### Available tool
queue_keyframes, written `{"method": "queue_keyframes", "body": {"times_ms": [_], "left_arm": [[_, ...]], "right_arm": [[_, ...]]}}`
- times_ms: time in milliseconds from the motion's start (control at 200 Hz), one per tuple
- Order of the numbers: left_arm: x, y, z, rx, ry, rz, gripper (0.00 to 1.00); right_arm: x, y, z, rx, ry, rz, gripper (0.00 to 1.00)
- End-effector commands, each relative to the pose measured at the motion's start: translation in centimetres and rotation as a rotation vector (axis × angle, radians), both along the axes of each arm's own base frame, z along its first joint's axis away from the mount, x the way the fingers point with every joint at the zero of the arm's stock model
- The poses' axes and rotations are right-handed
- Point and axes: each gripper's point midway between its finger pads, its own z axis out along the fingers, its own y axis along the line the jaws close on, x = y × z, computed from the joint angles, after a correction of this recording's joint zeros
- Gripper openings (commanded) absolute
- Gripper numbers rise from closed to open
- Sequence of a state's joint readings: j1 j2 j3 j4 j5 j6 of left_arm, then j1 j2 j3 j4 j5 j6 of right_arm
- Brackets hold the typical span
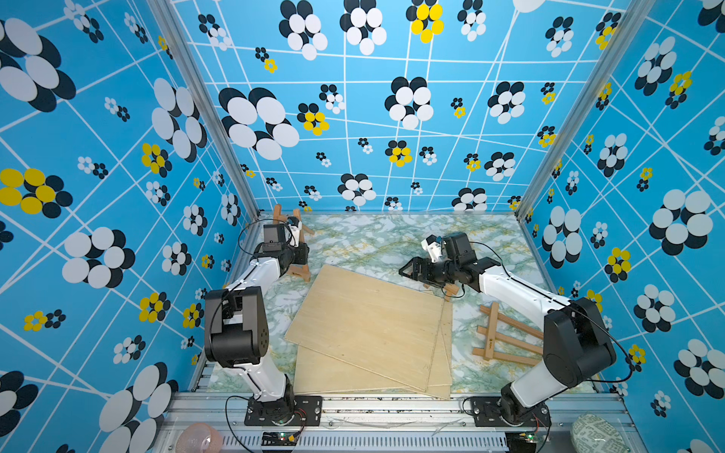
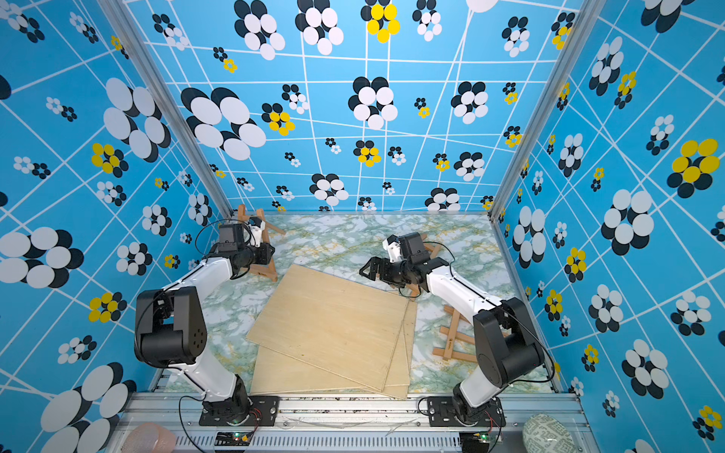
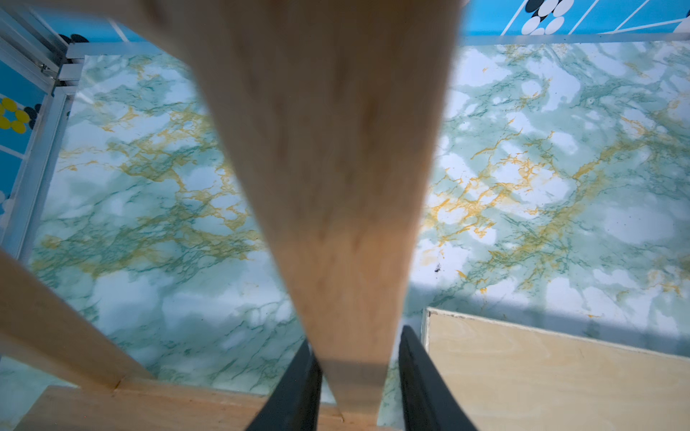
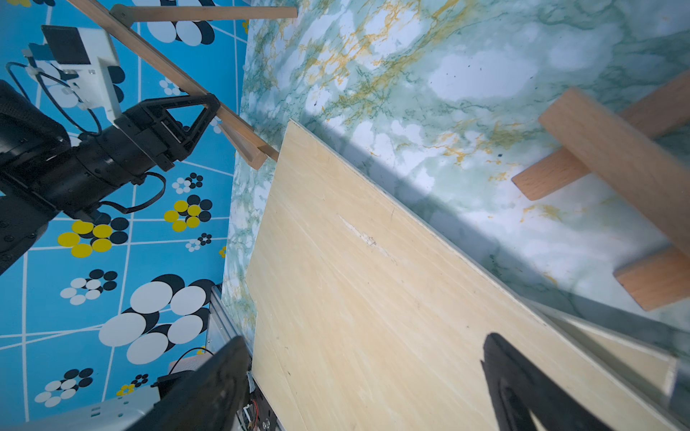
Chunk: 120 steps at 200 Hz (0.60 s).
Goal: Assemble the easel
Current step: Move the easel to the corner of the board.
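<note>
Near centre, stacked boards (image 1: 365, 325) lie on the worktop (image 1: 372, 239), a flat easel (image 1: 489, 333) just right of them. My right jaws hang wide open over the boards' far edge. Far left, my left jaws straddle a slat (image 3: 336, 186) of the standing easel (image 1: 300, 271); can't tell if clamped.

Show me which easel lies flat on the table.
The near-right easel, beside the right arm's base. The far-left easel stands upright; the third easel is mostly hidden under that arm.

Open tabletop (image 1: 372, 239) behind boards (image 1: 368, 325), beside easel (image 1: 300, 271)
</note>
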State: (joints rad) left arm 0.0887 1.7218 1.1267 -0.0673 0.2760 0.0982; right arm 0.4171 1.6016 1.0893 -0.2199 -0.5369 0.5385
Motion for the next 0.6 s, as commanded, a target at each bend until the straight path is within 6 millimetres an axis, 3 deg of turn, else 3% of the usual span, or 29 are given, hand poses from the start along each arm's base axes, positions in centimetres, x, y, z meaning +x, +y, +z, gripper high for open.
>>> {"method": "queue_keyframes", "body": {"times_ms": [0,370,485,595], "left_arm": [[1.5,-1.1,0.5,0.001,-0.029,-0.033,0.36],[2.5,-2.5,0.0,-0.005,-0.02,-0.058,0.36],[2.1,-2.5,0.2,-0.004,-0.022,-0.052,0.42],[1.5,-2.7,1.2,-0.018,-0.037,-0.044,0.57]], "right_arm": [[0.7,0.2,1.0,0.014,-0.027,0.003,0.99],[0.8,0.2,0.8,0.006,-0.025,-0.002,0.99],[1.0,0.2,0.8,0.005,-0.028,-0.002,0.99],[1.1,0.1,0.9,0.0,-0.035,-0.008,0.99]]}}
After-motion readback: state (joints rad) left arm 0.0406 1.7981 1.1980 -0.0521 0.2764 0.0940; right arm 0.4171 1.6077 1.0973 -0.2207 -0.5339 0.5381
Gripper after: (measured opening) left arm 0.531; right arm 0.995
